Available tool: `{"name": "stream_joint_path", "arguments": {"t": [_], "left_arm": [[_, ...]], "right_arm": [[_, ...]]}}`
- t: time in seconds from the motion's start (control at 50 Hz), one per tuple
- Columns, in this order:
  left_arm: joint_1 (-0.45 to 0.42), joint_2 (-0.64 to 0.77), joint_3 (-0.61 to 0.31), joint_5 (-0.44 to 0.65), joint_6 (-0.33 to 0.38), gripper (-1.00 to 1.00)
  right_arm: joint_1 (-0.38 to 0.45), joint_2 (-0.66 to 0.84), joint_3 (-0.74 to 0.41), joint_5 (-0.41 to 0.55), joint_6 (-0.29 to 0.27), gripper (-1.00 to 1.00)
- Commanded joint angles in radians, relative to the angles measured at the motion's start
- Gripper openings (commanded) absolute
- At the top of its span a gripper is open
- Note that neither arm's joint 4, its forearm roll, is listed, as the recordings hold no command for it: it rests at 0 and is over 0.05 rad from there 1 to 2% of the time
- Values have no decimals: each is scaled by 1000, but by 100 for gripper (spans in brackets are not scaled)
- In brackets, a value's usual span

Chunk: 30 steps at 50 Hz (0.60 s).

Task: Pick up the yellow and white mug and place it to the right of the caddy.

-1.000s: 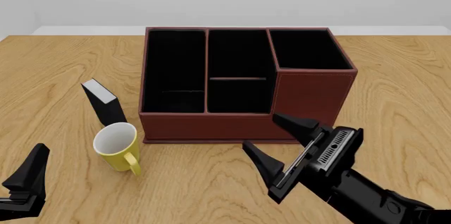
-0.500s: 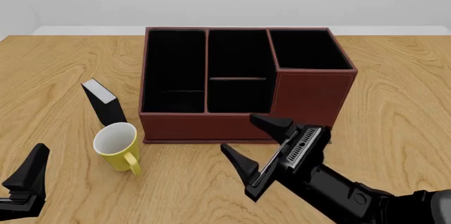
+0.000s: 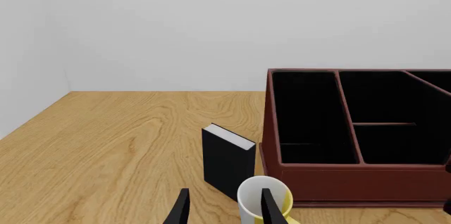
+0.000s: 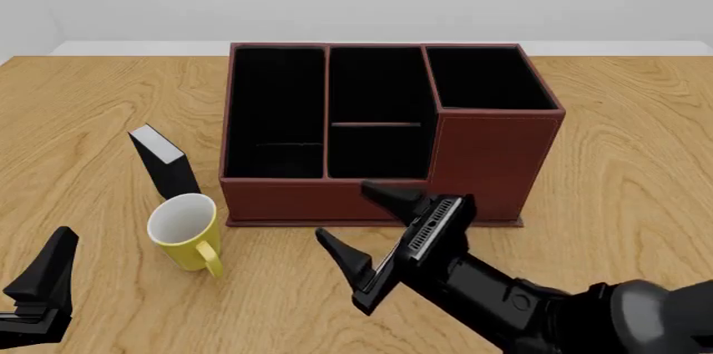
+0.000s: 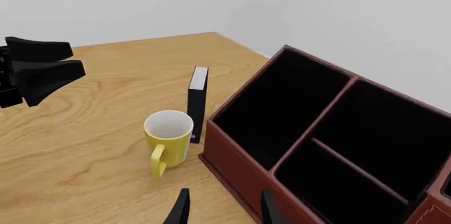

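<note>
The yellow and white mug (image 4: 184, 233) stands upright on the table, its handle toward me, just off the caddy's front left corner. The reddish-brown caddy (image 4: 490, 149) has four black-lined compartments, the right one taller. My right gripper (image 4: 343, 213) is open in front of the caddy's front wall, to the right of the mug and apart from it. Its wrist view shows the mug (image 5: 169, 134) ahead beside the caddy (image 5: 240, 166). My left gripper (image 4: 39, 287) rests open at the near left; the mug (image 3: 255, 197) shows partly behind one of its fingers (image 3: 269, 207).
A thin black book-like box (image 4: 165, 158) stands upright just behind the mug, left of the caddy. Bare wooden table (image 4: 635, 162) lies to the right of the caddy. In the right wrist view, the left gripper (image 5: 76, 59) sits beyond the mug.
My right gripper has moved left along the caddy's front, closer to the mug, staying open. The left arm and the mug have not moved.
</note>
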Motion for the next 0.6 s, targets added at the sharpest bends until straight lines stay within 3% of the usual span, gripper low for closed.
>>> {"name": "stream_joint_path", "arguments": {"t": [0.02,0.6], "left_arm": [[0,0,0,0,0,100],[0,0,0,0,0,100]], "right_arm": [[49,84,-70,-4,11,100],[89,207,-225,42,-7,100]]}}
